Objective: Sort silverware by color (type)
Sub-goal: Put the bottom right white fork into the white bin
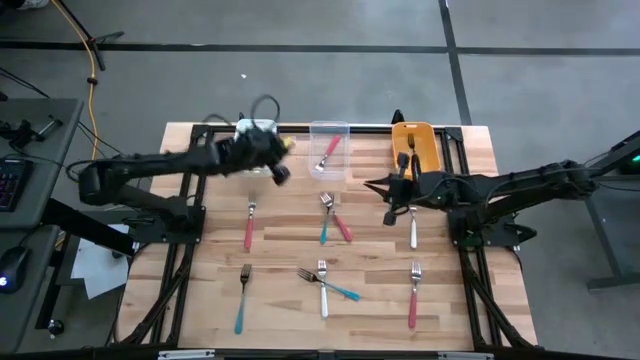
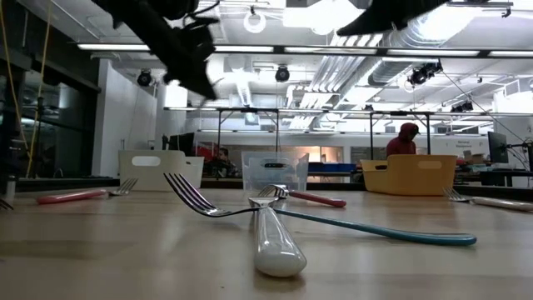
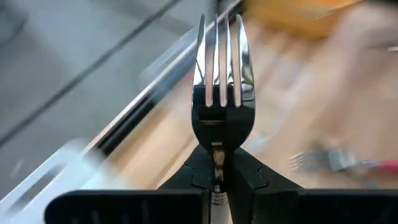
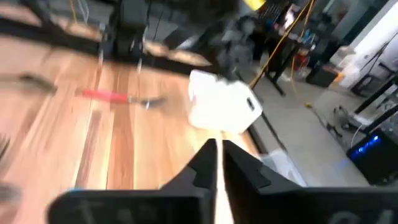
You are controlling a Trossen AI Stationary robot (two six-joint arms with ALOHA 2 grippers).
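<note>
Overhead, the left gripper [image 1: 272, 160] is hanging just beside the white bin [image 1: 255, 130] and the right gripper [image 1: 398, 187] beside the orange bin [image 1: 428, 150], while forks [image 1: 322, 287] are lying loose on the wooden table [image 1: 200, 300] between them. Level across the table, a person [image 2: 405, 139] is sitting in the room behind. At the wrists, only the left is pinching a fork [image 3: 219, 68], its narrow neck showing between closed fingers, so I judge a thin grip could be slipping before release.
</note>
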